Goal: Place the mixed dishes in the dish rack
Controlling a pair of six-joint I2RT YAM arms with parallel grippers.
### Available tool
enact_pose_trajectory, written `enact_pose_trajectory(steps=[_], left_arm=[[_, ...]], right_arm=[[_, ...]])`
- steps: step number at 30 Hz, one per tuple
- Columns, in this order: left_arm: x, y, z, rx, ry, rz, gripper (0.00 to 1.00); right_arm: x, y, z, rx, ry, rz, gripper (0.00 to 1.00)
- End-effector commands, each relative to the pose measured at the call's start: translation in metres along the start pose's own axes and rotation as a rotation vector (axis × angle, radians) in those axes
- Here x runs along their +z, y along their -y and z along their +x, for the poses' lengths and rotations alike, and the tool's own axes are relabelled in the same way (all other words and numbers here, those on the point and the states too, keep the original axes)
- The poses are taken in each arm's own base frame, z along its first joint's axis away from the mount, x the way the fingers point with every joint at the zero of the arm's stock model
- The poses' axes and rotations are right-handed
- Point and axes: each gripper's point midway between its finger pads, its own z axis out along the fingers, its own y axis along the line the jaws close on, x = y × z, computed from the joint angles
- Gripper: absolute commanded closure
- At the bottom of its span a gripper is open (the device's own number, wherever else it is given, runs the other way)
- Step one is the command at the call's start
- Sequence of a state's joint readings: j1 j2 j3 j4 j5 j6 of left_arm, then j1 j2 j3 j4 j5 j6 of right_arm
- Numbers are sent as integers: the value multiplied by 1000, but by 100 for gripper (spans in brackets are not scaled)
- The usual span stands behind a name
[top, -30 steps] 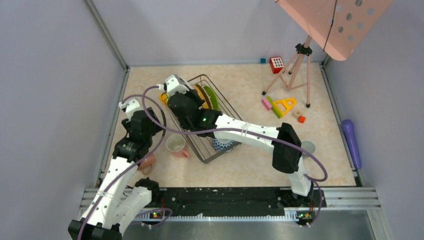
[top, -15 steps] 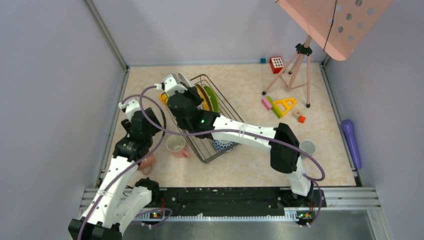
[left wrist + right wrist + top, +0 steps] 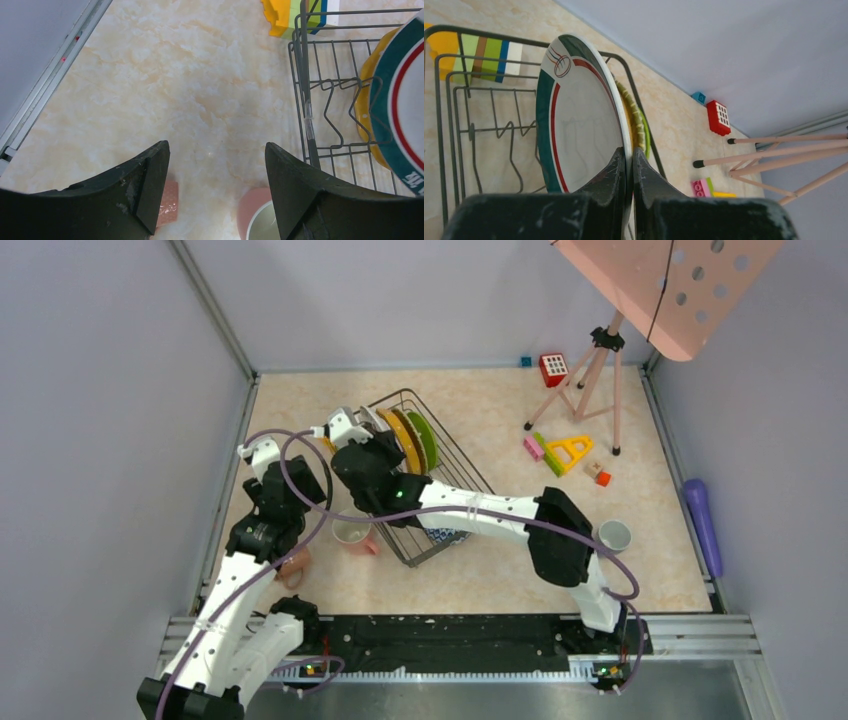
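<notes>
Nearest the arm bases, on the left of the table [image 3: 500, 570], the first pink mug [image 3: 293, 565] sits close against the left arm. The second pink mug [image 3: 352, 532] stands mouth up just beside the dish rack [image 3: 455, 465]. The grey-blue mug [image 3: 613, 536] stands on the right, well apart from the rack, near the right arm's elbow.

The left gripper [image 3: 216, 147] hangs above the table over both pink mugs, fingers spread wide and holding nothing.

The blue-white patterned bowl [image 3: 447, 535] lies in the rack's near end, partly hidden by the right arm.

The right gripper [image 3: 629, 162] has its fingers pinched tight on the rim of the white plate with green-red rim [image 3: 579, 125]. That plate stands on edge inside the rack; whether it sits in a slot cannot be told. Just behind it, also on edge, stand the yellow-orange dotted plate [image 3: 403, 440] and the lime green plate [image 3: 424, 438].

A yellow-green-white piece [image 3: 280, 17] sits at the rack's far end. Beyond, toy blocks [image 3: 560, 450] lie by a tripod [image 3: 600, 370].
</notes>
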State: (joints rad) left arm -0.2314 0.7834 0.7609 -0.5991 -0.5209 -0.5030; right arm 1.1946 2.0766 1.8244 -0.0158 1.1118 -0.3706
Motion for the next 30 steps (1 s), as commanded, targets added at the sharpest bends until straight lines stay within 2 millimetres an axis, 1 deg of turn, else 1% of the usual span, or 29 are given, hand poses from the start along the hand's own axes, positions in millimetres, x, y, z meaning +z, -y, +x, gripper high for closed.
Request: enact_pose_trajectory(steps=[1,4,5,7,8,9,10,12,14,15,18,21,23,25,27,29,30], left_arm=[[-2,3,-13,-24,36,8,25],[-2,5,-12,-21,31,17,25],[-2,6,-11,-17,27,26,25],[-1,12,-9,-2,13,61,25],[-2,17,-8,7,6,85,25],[-2,20,-6,15,-1,106,25],[-2,23,-5,23,-7,124,25],[-3,27,-3,33,-13,150,25],[-3,28,-2,35,-18,158,25],[-3,29,-2,35,-20,161,25],[-2,30,1,40,-32,165,25],[-2,31,2,40,-39,171,25],[-2,34,5,47,-51,184,25],[-4,43,9,79,-71,246,25],[-8,55,14,111,-93,324,25],[-11,63,17,131,-110,379,25],[-12,67,20,142,-121,403,25]], right_arm=[[-6,-16,9,23,-15,-5,100],[-6,-23,14,36,-22,-32,100],[-6,-24,15,40,-24,-33,97],[-6,-25,14,56,-25,-40,71],[-8,-25,13,80,-27,-49,52],[-9,-23,11,101,-29,-61,43],[-11,-22,9,121,-25,-77,38],[-15,-16,2,169,-17,-103,32],[-20,-9,-5,214,-12,-135,31],[-25,-2,-12,244,-2,-156,31],[-38,10,-20,309,15,-228,30],[-50,22,-19,381,4,-274,29],[-58,29,-10,413,-20,-305,29],[-68,34,5,447,-53,-338,29],[-78,42,26,486,-106,-346,29],[-86,50,54,536,-187,-348,29],[-91,57,69,608,-243,-343,29]])
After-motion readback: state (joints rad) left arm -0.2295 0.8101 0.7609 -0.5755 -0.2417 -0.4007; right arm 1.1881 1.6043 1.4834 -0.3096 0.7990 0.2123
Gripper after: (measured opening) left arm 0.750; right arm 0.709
